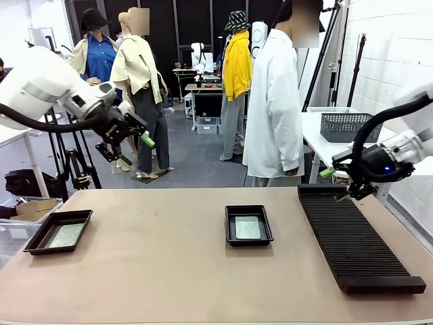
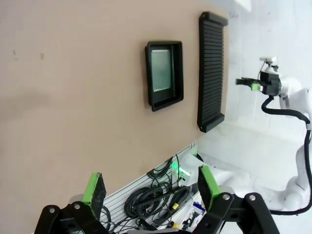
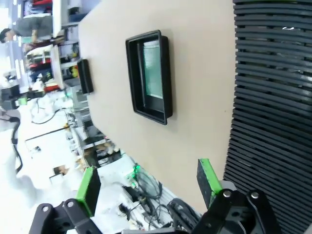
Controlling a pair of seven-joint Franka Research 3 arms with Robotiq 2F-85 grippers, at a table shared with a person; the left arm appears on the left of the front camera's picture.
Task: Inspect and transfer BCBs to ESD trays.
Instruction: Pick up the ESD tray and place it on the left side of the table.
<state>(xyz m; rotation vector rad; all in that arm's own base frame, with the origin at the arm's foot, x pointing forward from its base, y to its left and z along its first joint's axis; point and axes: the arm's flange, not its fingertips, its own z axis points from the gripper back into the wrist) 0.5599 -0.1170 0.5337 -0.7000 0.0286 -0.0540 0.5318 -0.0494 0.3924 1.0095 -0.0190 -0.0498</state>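
- Both end effectors, left [image 1: 135, 150] and right [image 1: 329, 172], hang wide open and empty above the counter [image 1: 169, 271].
- Middle ESD tray [image 1: 248, 225] with its BCB [image 1: 247, 227] lies seemingly nearer the right one, long axis running away from the robot.

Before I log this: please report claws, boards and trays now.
Left claw open, raised. Right claw open above rack. One board in centre tray, another in left tray. No obstruction.

tan table [image 1: 169, 271], long black ribbed rack [image 1: 355, 237] lying flat at its right side, person in white coat [image 1: 274, 108] standing beyond far edge, grey basket [image 1: 348, 125] on white side table [image 1: 314, 139]
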